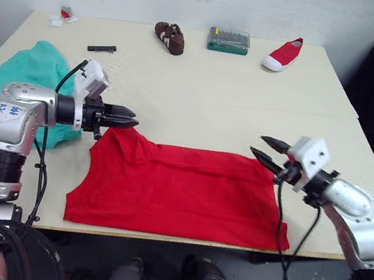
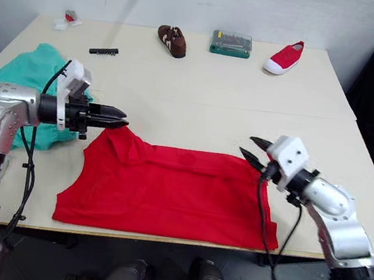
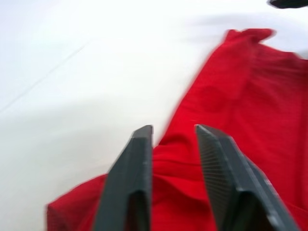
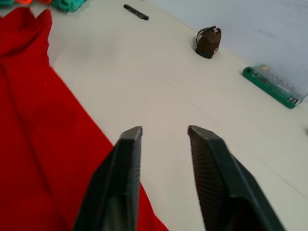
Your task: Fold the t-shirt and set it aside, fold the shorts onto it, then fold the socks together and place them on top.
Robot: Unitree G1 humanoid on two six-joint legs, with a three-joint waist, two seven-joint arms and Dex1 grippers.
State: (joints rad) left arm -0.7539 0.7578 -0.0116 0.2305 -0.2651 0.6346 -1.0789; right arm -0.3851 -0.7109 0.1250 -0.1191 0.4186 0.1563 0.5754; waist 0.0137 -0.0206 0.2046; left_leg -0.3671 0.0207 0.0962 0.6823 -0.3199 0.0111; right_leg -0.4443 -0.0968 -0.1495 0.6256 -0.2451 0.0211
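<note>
The teal-green soft cloth shorts [image 1: 20,80] are bunched behind the left gripper [image 1: 130,118], whose 2 black fingers are narrowly parted just over a raised corner of the bright red cloth t-shirt [image 1: 179,192]. That shirt is partly folded between both grippers. The right gripper [image 1: 262,148] is closing, empty, above the shirt's far corner.
</note>
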